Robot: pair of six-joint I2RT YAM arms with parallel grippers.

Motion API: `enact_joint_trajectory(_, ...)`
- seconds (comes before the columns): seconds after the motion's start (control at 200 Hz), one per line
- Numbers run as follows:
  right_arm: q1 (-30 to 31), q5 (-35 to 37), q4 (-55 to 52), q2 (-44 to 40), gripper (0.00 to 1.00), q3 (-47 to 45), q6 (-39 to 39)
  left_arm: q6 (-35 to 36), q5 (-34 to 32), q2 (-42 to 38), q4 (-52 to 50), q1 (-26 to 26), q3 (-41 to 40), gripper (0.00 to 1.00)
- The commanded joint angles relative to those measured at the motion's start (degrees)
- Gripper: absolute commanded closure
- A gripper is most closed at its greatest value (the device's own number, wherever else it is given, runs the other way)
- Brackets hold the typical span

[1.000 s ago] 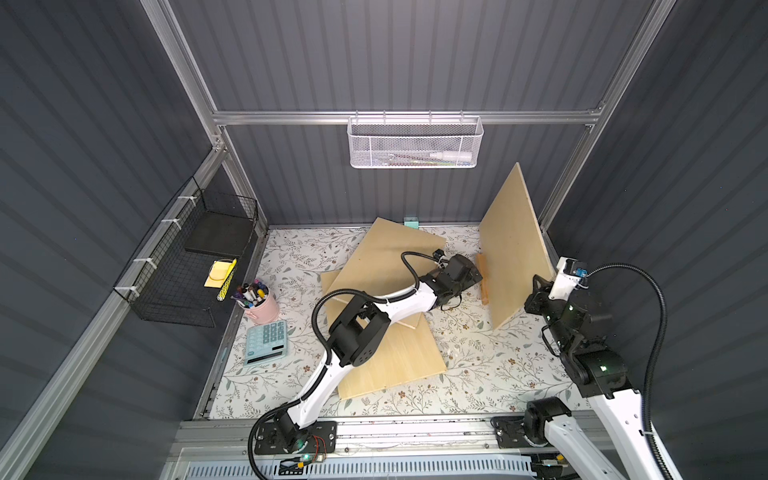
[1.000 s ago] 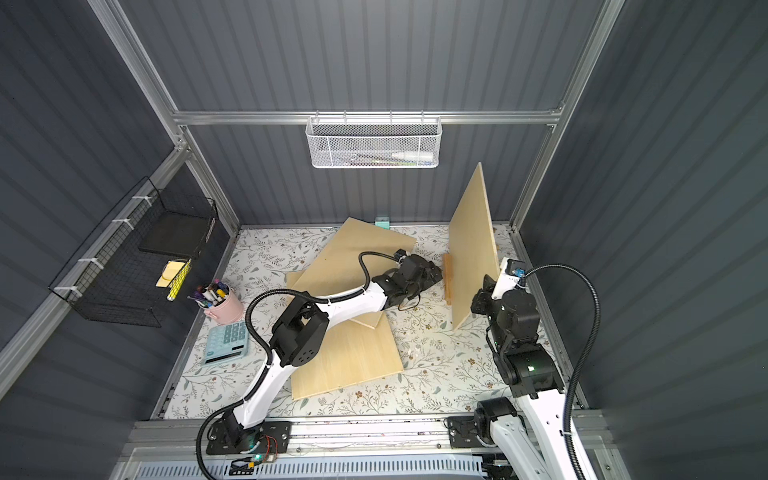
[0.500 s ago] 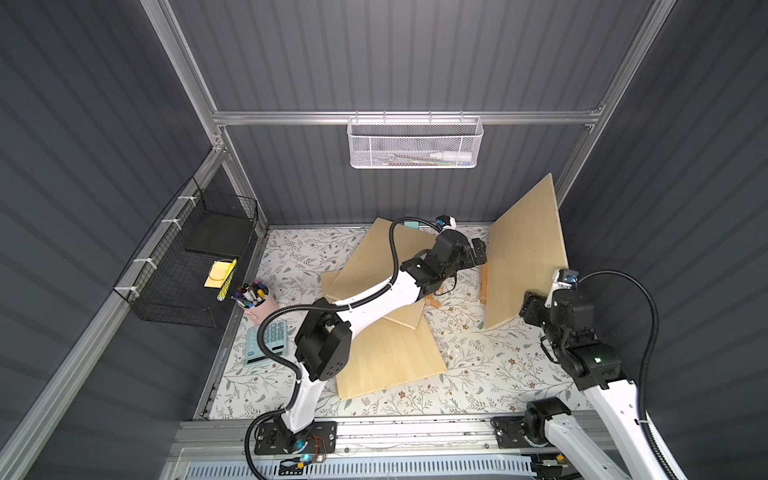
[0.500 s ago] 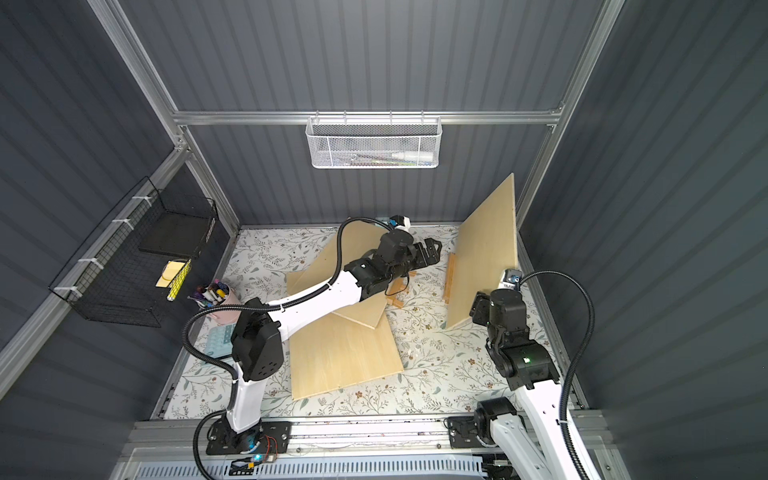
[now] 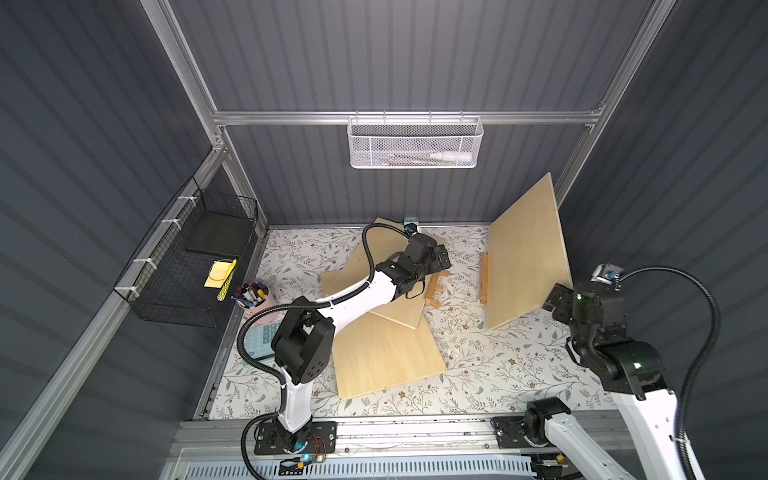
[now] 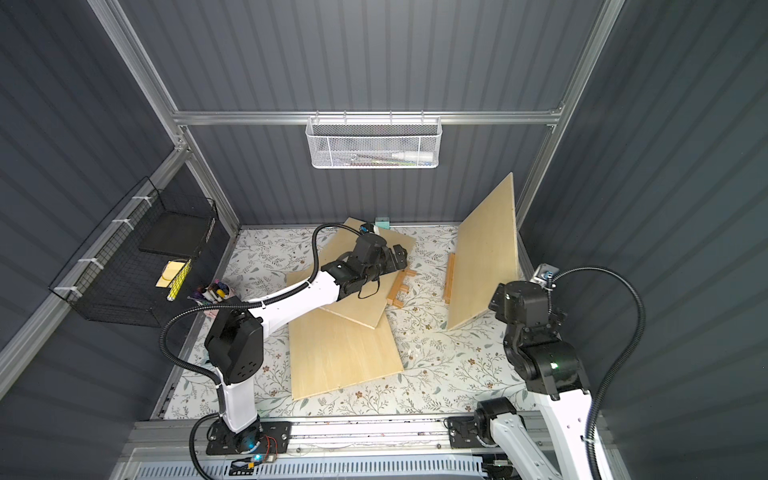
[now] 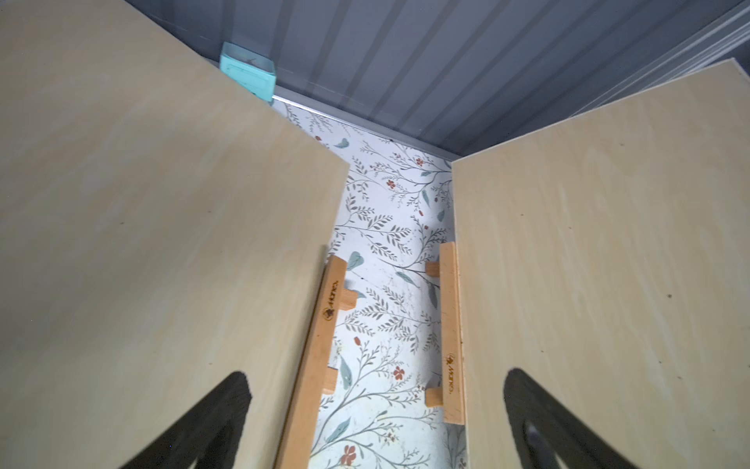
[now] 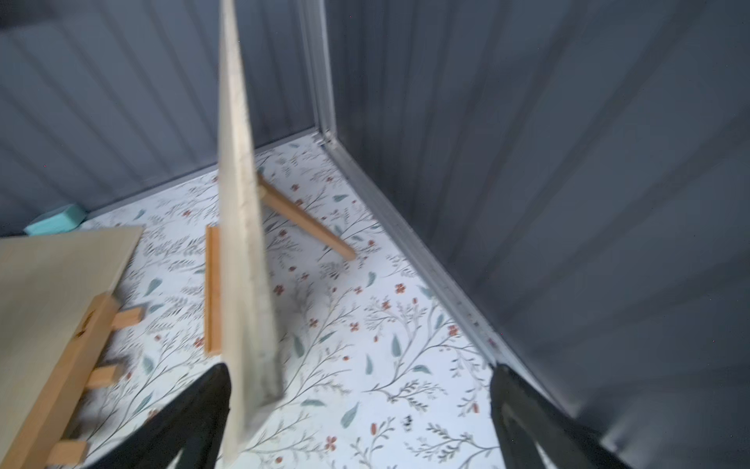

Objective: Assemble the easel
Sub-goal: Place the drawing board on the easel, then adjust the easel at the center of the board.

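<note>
The right end effector (image 5: 556, 301) has just let go. 1 second ago it was clamped on the standing board (image 5: 525, 257). Now its fingers (image 8: 203, 406) are spread wide apart, with the board's edge just beside 1 of them but not pinched. The arm has also backed off toward the near right corner of the tabletop (image 5: 478, 374). Over the same second the board has tipped from almost upright to a clear backward lean toward the right wall. I judge that it now rests on the easel (image 5: 484, 279) unaided, so this easel looks set up and loaded.

The easel stands close to the right edge of the tabletop, nearer the far right corner. Its ledge (image 7: 451, 325) lies flat, long axis running from near edge to far edge, parallel to the right edge. The board's face points toward the tabletop's left edge. The rear leg (image 8: 308, 225) slants down behind it toward the right wall.

The left end effector (image 5: 441, 258) has lifted from the tabletop and hovers, fingers apart and empty, above 2 flat boards (image 5: 386, 353) around the middle. A second easel (image 5: 434, 291) lies partly beneath them and is likely the next job.
</note>
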Motion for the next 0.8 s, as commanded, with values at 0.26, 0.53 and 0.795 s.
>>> enact_joint_trajectory(0.26, 3.4, -14.4, 0.9, 20.9, 0.01, 29.1, -23.1, 6.0, -2.3, -9.4, -4.6, 4.6, -5.1, 0.01)
enact_joint_trajectory(0.53, 16.3, -32.5, 3.3, 42.2, 0.01, 29.2, -9.7, 4.9, -4.6, -15.9, -9.2, 9.2, -13.4, 0.0)
enact_joint_trajectory(0.795, 16.7, -33.1, 6.5, 59.2, 0.01, 25.6, 1.3, 5.1, -6.7, -19.0, -13.9, 9.6, -13.1, 0.01)
